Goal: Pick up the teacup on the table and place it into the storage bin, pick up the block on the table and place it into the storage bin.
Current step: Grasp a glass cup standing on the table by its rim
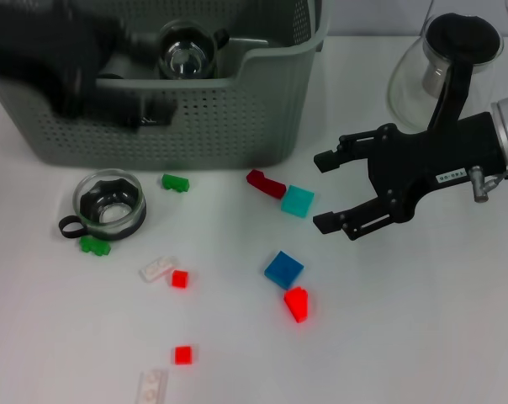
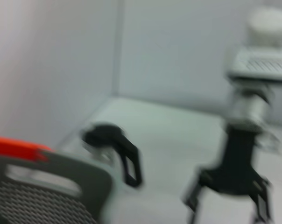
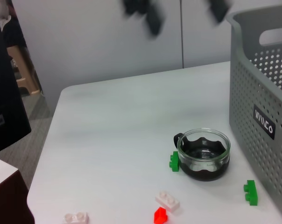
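Teacup [image 1: 111, 204]: glass with black handle, upright on the table [image 1: 405, 337] just in front of the storage bin [image 1: 195, 118], toward the bin's left front corner; a green block [image 1: 94, 246] touches its near side. A second glass cup [image 1: 185, 52] already sits inside the bin. Loose blocks lie across the table's middle: teal block [image 1: 297, 201], dark red block [image 1: 265, 183], blue block [image 1: 283, 269], red block [image 1: 296, 304].

Right gripper [image 1: 325, 190]: fingers spread open, empty, hovering just beside the teal block. Left gripper [image 1: 60, 63] is over the bin's left part; cannot tell its finger state.

Judgement: block pick in hand. Lower straight over the teal block, straddle its flat sides, keep clear of the dark red block beside it.
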`<action>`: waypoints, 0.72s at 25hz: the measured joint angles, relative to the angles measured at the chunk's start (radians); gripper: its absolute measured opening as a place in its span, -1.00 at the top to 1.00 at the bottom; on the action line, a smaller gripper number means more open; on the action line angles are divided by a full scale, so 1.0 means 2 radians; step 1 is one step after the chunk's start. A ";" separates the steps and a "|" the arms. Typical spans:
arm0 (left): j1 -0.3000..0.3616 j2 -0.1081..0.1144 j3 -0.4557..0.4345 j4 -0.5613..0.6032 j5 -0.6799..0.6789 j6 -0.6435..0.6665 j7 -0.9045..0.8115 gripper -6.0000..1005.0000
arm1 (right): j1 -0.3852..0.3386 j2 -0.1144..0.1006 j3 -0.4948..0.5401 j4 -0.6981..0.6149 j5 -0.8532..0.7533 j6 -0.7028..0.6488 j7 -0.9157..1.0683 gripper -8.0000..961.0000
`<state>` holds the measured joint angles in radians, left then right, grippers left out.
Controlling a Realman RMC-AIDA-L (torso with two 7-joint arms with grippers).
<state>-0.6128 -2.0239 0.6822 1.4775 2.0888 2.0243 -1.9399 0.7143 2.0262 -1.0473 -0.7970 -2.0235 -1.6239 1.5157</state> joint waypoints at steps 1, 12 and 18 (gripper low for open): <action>0.007 -0.002 0.008 0.006 0.002 0.003 0.006 -0.45 | 0.000 0.000 0.001 0.002 0.000 0.001 0.000 -0.88; 0.050 -0.063 0.133 0.052 0.183 -0.058 0.030 -0.45 | 0.006 0.002 0.007 0.011 0.001 0.017 0.000 -0.87; 0.048 -0.073 0.186 0.030 0.258 -0.094 0.012 -0.45 | 0.010 0.003 0.007 0.011 0.000 0.021 0.005 -0.86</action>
<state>-0.5161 -2.1691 1.0551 1.5382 2.6048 1.8361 -1.9160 0.7336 2.0332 -1.0340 -0.7758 -2.0226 -1.5811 1.5256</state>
